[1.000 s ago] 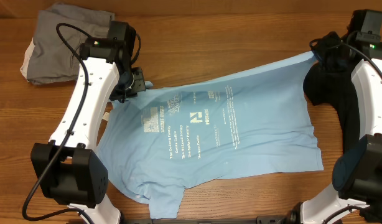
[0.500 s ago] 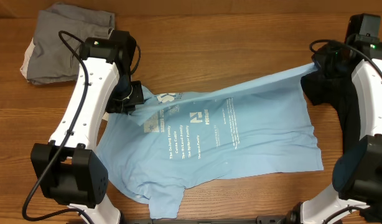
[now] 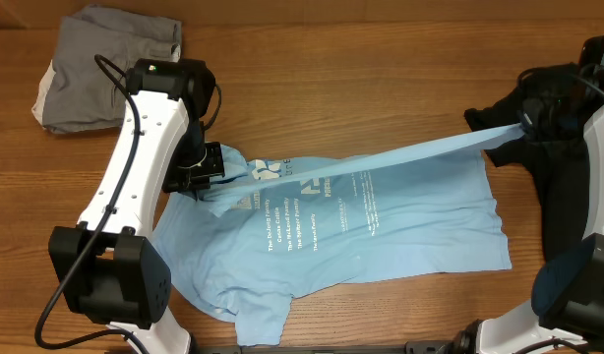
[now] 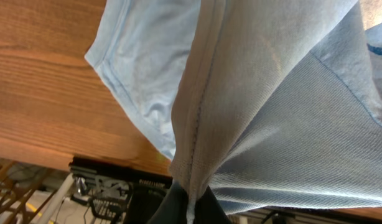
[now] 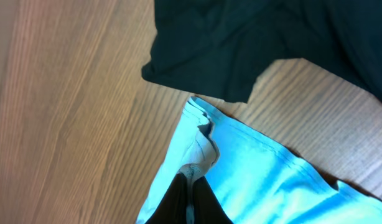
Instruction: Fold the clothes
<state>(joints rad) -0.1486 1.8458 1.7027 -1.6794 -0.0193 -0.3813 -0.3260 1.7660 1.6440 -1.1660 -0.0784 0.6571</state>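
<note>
Light blue T-shirt [image 3: 381, 221] lies across the counter [image 3: 381, 59], its far edge stretched between left claw [image 4: 190, 204] and right claw [image 5: 191, 186], both clenched on it.

The T-shirt [image 3: 381, 226] lies spread on the middle of the table [image 3: 361, 59]. Its far edge is raised in a band running from the left gripper [image 3: 215, 169] to the right gripper [image 3: 526, 123], each pinching one end. A second garment [image 3: 553, 167] lies at the right edge, touching the T-shirt, and a third garment [image 3: 95, 59] sits in the far left corner, well apart.
</note>
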